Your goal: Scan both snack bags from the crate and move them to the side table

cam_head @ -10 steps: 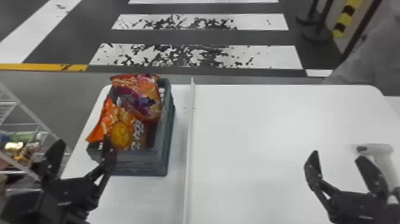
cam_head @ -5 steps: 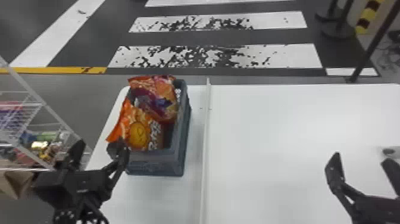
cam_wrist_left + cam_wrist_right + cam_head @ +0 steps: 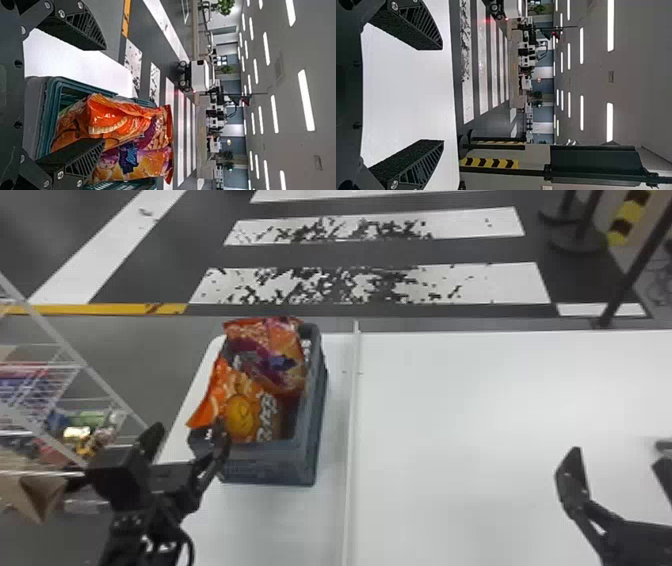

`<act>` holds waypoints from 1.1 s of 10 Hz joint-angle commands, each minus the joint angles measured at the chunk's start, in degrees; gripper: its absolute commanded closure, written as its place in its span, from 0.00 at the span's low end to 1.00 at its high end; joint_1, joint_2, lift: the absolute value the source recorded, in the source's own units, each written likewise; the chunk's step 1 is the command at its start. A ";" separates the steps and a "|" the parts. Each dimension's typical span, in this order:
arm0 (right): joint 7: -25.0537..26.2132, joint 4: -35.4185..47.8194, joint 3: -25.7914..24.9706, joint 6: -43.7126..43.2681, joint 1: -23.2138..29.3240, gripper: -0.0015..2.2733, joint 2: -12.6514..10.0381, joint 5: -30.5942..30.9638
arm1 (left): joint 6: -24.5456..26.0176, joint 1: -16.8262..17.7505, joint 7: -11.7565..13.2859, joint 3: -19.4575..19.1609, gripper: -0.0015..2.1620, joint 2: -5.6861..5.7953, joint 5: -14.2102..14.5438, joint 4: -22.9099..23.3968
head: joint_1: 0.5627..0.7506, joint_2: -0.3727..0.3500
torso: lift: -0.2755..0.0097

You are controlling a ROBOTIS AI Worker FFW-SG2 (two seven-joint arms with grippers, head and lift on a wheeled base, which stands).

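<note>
In the head view, 2 snack bags [image 3: 240, 405] sit in the crate [image 3: 275, 465] on the white table [image 3: 440, 430]; the left gripper [image 3: 190, 432] is near it, the right gripper [image 3: 617, 457] well apart. The left wrist view shows wide-spread fingers [image 3: 79, 158] beside the bags. The right wrist view shows fingers [image 3: 413, 164] wide, holding nothing.

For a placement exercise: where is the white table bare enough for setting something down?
Wide patch between the long pale ridge and black right tool; narrower strip between ridge and grey plastic crate. Crowded: crate, holding two shiny orange snack bags.
</note>
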State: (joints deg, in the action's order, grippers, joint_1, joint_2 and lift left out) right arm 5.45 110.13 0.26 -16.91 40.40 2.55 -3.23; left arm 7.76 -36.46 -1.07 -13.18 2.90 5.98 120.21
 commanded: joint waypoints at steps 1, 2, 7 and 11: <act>0.00 0.00 0.00 0.00 0.03 0.04 0.00 0.07 | 4.68 2.19 0.72 -0.18 0.09 0.00 -0.09 -0.06 | 0.70 0.74 | 0.70; 0.00 0.00 0.00 0.00 0.03 0.04 0.00 0.15 | 6.79 3.33 1.34 -0.27 0.09 0.00 -0.17 0.11 | 0.70 0.74 | 0.70; 0.00 -0.09 0.00 0.00 -0.06 0.04 -0.26 0.42 | 9.60 5.09 4.41 0.44 0.09 -0.09 -1.05 1.43 | 0.70 0.70 | 0.70; 0.00 0.00 0.18 0.18 -0.06 0.04 -0.35 0.59 | 11.71 6.49 5.29 0.17 0.10 -0.09 -1.67 1.26 | 0.70 0.69 | 0.70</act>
State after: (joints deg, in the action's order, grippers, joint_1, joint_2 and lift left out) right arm 5.45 110.10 0.37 -16.74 40.34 2.16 -2.64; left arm 19.17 -30.22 4.27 -12.96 2.83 4.44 121.55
